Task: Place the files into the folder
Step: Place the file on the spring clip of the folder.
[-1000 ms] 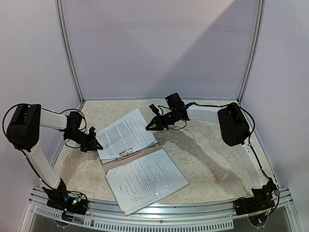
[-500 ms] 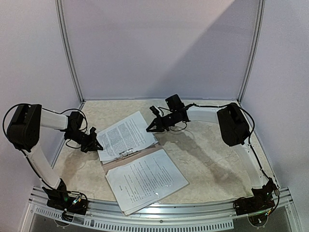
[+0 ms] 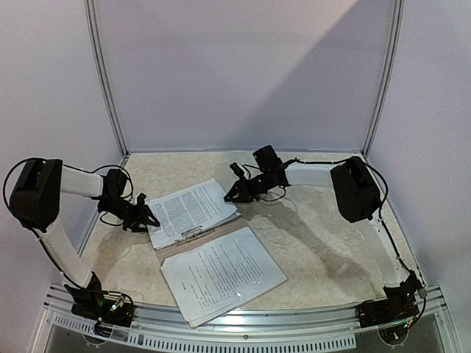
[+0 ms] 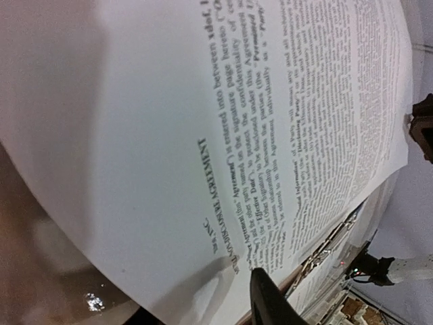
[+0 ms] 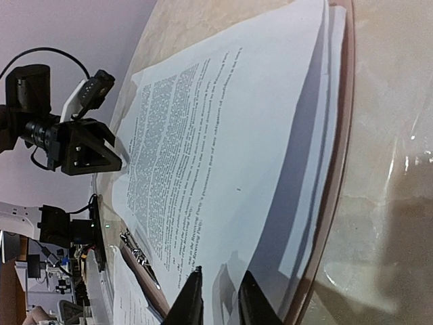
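The brown folder (image 3: 200,240) lies open on the table with a silver clip (image 3: 193,233) at its spine. One stack of files (image 3: 193,207) rests on its far half. A second stack (image 3: 221,272) lies on its near half. My left gripper (image 3: 147,218) is at the far stack's left edge. In the left wrist view the top sheet (image 4: 203,101) runs between the two fingers. My right gripper (image 3: 232,195) is at that stack's right edge. Its jaws (image 5: 222,271) stand a narrow gap apart over the paper (image 5: 223,135).
White panels wall the table on the left, back and right. A metal rail (image 3: 243,323) runs along the near edge, with both arm bases on it. The folder's brown rim (image 5: 342,135) curves past the paper edge. The left arm (image 5: 74,145) shows across the stack.
The far stack's top sheet, raised and tilted a second ago, has come down flatter onto the folder. Both grippers have shifted only slightly with it.
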{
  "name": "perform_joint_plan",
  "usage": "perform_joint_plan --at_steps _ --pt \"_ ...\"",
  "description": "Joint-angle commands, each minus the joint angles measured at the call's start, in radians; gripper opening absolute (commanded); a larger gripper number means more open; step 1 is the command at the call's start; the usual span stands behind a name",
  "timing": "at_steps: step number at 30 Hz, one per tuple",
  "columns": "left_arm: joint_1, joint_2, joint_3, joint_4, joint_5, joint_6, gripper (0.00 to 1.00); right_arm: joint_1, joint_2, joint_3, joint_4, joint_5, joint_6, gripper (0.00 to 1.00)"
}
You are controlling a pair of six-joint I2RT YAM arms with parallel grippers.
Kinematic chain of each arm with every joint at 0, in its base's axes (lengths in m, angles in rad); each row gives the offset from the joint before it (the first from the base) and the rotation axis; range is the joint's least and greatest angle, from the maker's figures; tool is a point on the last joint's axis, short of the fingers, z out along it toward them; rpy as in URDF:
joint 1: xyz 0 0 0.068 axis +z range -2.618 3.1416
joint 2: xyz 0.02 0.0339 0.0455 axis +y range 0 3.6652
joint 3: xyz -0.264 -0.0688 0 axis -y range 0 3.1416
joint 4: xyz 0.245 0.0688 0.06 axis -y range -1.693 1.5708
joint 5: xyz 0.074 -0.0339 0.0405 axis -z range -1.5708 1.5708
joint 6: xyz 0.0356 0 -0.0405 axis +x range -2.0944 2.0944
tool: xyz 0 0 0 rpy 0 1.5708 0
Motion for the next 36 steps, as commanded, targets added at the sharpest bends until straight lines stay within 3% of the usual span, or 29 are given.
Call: perform_joint_plan --at_steps 1,9,17,25,29,33,36 --pt "-0.004 -0.007 0.019 -0.069 -0.096 0.020 0.40 -0.010 -0.018 -0.006 -0.009 0.029 -0.004 0.21" --pt "-0.004 -0.018 0.047 -0.119 -0.136 0.024 0.50 -0.010 -0.044 -0.002 -0.058 0.067 -0.028 0.23" --pt "-0.005 0.006 0.146 -0.230 -0.116 0.019 0.54 -0.009 -0.081 0.026 -0.087 0.121 -0.046 0.29" --pt "-0.024 -0.022 0.153 -0.240 -0.099 0.008 0.62 -0.009 -0.057 0.034 -0.079 0.196 0.021 0.33" --pt "-0.024 -0.032 0.215 -0.318 -0.170 0.033 0.69 -0.008 -0.059 0.030 -0.109 0.240 0.026 0.38" --pt "-0.020 -0.047 0.257 -0.380 -0.267 0.017 0.69 0.003 -0.061 0.025 -0.115 0.295 0.040 0.37" --pt "-0.019 -0.060 0.236 -0.368 -0.263 0.002 0.68 0.010 -0.047 0.025 -0.107 0.319 0.068 0.37"
